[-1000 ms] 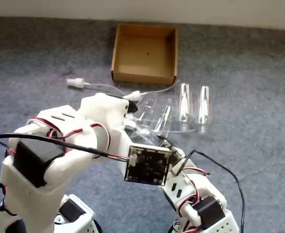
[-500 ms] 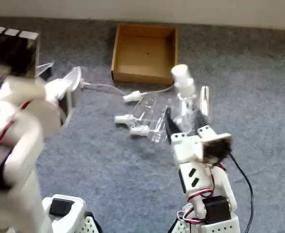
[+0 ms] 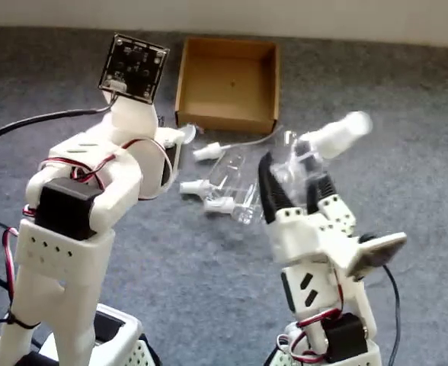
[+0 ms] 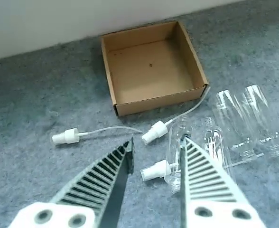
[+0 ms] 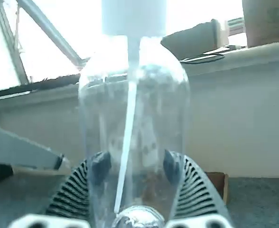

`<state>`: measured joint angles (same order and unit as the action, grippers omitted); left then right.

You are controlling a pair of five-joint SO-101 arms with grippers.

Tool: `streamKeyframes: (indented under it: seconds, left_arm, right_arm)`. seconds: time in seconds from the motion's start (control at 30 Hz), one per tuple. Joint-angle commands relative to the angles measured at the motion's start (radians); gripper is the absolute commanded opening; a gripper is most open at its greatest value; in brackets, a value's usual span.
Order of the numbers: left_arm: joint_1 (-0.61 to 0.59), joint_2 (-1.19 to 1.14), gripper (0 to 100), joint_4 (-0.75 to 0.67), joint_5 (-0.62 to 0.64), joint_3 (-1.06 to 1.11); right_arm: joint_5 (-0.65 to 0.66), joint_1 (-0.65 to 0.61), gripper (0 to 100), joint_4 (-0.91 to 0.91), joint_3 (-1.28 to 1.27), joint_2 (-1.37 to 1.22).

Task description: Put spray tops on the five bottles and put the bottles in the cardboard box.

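No text, label, number or sign could be read anywhere. The cardboard box (image 4: 151, 71) was plain brown, and the bottles (image 4: 232, 118) were clear and unmarked.

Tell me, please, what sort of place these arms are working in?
Probably an indoor room, perhaps a home or lab: the work surface is grey carpet-like fabric, a pale wall stands behind the brown cardboard box, and the right wrist view catches a bright window.

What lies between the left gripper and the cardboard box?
In the left wrist view, a loose spray top with its tube lies on the grey carpet between the open left gripper and the cardboard box.
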<state>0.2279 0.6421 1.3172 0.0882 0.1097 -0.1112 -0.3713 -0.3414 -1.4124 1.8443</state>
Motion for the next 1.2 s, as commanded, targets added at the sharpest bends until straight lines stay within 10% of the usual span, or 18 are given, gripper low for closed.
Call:
streamKeyframes:
  seconds: [0.0,0.23,0.73,1.17]
  left_arm:
    - [-0.044,0.012,16,0.023,0.002,0.027]
    - [-0.242,0.013,16,0.028,-0.143,0.278]
    - [-0.338,0.013,16,-0.258,-0.143,0.69]
    - [-0.332,0.013,16,-0.416,-0.144,0.892]
  right_arm:
    - [0.153,-0.019,0.5,-0.012,-0.084,-0.005]
    - [0.373,0.042,0.5,-0.012,-0.183,-0.005]
    - [0.222,0.306,0.5,0.176,-0.225,-0.177]
    - [0.1,0.271,0.5,0.13,0.86,-1.391]
